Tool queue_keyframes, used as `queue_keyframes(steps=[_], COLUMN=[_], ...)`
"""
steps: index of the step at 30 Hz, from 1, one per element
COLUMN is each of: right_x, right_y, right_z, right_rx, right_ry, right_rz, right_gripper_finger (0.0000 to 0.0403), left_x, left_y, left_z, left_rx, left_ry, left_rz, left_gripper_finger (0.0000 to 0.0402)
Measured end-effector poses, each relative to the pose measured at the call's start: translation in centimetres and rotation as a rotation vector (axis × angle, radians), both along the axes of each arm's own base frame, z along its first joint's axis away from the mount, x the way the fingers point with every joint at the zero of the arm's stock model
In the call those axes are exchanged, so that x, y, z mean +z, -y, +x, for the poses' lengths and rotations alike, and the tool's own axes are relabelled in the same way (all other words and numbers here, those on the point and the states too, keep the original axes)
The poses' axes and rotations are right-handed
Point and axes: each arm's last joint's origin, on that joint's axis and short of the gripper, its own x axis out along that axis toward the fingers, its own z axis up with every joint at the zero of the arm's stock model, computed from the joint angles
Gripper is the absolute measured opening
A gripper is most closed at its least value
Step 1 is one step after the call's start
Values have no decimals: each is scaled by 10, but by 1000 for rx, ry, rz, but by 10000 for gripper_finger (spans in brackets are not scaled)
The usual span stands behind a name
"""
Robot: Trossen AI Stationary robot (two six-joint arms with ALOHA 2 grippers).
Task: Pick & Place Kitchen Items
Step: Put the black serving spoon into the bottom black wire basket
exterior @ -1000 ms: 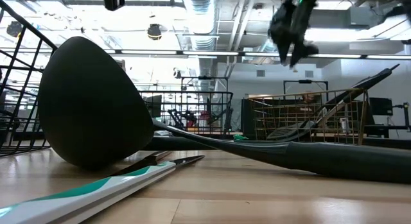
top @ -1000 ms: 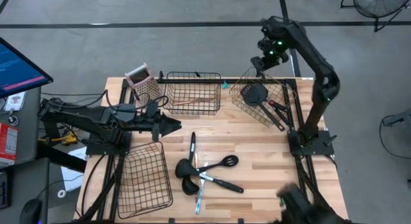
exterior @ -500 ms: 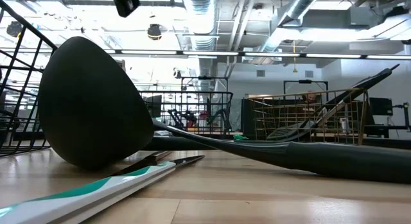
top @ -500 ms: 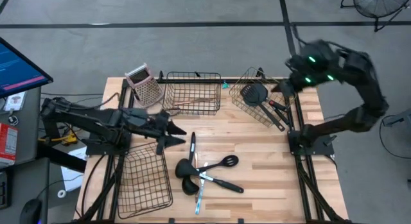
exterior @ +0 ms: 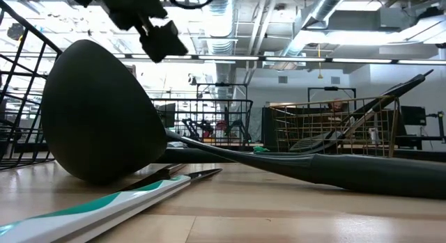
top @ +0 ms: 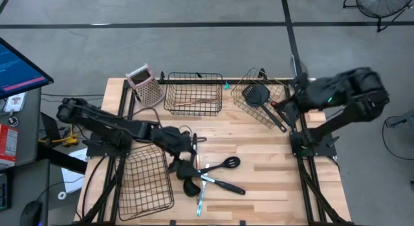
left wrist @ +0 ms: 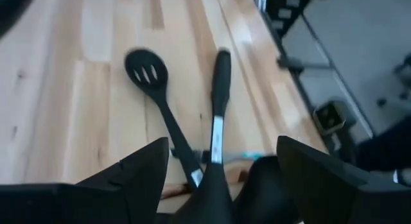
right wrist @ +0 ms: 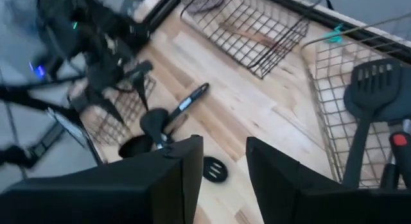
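Observation:
Several black utensils lie in a heap (top: 206, 174) on the wooden table near its near edge: two ladles (top: 187, 177), a slotted spoon (top: 229, 163) and a teal-and-white-handled one (top: 200, 199). My left gripper (top: 186, 158) hangs open just above the heap. In the left wrist view (left wrist: 223, 142) its fingers stand wide apart on either side of the slotted spoon (left wrist: 146, 68) and a black-handled utensil (left wrist: 220, 76), touching neither. My right gripper (top: 283, 107) is open and empty by the table's right edge, beside the tilted far-right basket (top: 266, 116), which holds a black spatula (top: 257, 94).
A wire basket (top: 194, 90) at the far middle holds a wooden-handled utensil (top: 194, 101). A pink-topped grater (top: 145, 85) stands at the far left. Another wire basket (top: 147, 180) lies at the near left. Bare wood lies to the right of the heap.
My left gripper has gone toward the table's near edge and a little right, coming down over the utensil heap. My right gripper has drawn back from above the far-right basket toward the table's right edge and gone higher. The utensils have stayed where they were.

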Motion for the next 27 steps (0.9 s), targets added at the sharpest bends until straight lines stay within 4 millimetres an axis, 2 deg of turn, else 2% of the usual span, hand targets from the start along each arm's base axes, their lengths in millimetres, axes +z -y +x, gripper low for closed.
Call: queue_keyframes(steps=[7,12,18,24,27], right_x=[-17,-30,-37,-39,-39], right_y=[-45,-71,-95,-114,-121], right_z=[36,53,55,46,42], right_rx=[112,130,130,119,97], right_ry=[-88,-132,-130,-91,-60], right_rz=[-77,-73,-62,-46,-35], right_gripper_finger=[118,118,118,118,118], left_x=[-17,0,12,1,-9], left_y=[6,9,12,15,12], left_z=[7,15,31,54,58], left_rx=[-56,-82,-114,-136,-141], left_ry=[-41,-49,-194,-263,-304], left_rz=[64,80,145,119,108], left_gripper_finger=[275,276,276,276,276])
